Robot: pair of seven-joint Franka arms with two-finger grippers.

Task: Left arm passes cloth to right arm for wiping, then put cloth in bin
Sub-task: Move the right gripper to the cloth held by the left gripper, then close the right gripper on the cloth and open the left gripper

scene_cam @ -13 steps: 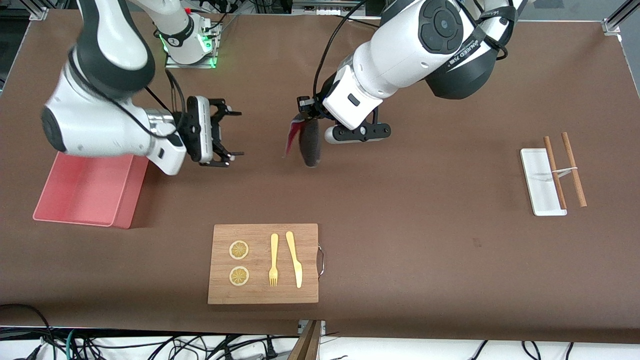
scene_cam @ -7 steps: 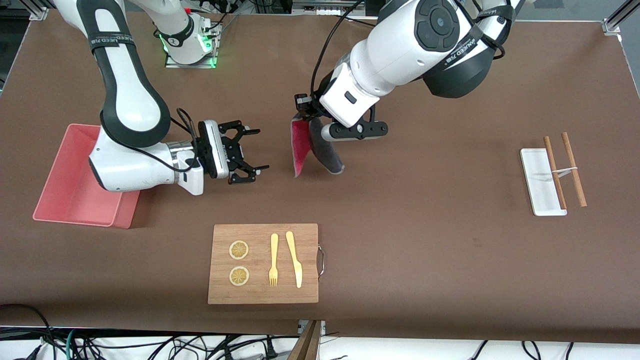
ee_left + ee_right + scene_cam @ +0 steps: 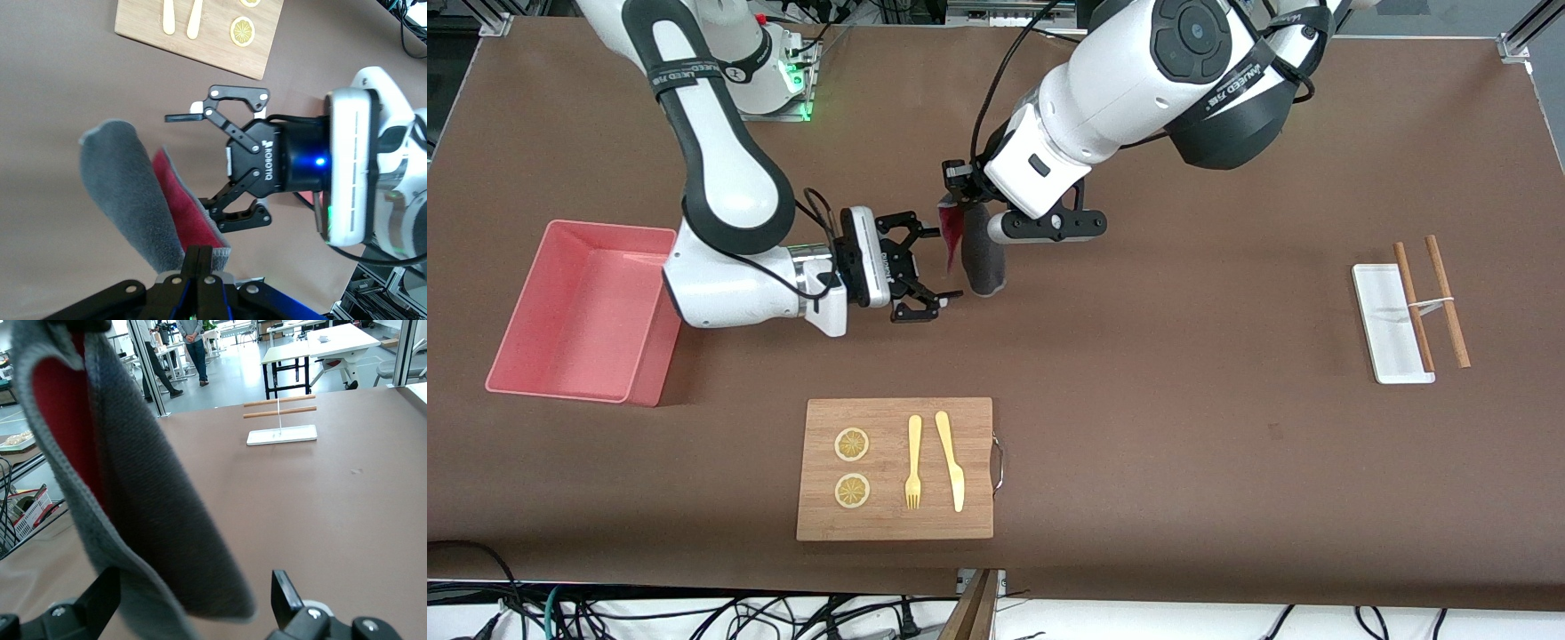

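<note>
Right tool [image 3: 929, 265], at the end of the right arm [image 3: 725, 178], is spreading its fingers wide beside the hanging cloth [image 3: 974, 253], apparently lining up so the fabric falls between them; in the right wrist view the cloth [image 3: 133, 500] is already drooping between the two black fingertips [image 3: 283, 587]. Its open stance is suiting a handover, since nothing is gripped yet. Pink bin [image 3: 525, 356] is sitting at the right arm's end of the counter [image 3: 1183, 427], handy for the final drop. Left tool [image 3: 198, 261], on the left arm [image 3: 1129, 80], is clenching the cloth's upper edge, letting it dangle folded, grey face outward and magenta inside, above the bare counter so a free flap is offered. Nearer the front camera, a cutting board [image 3: 895, 468] is lying untouched.
</note>
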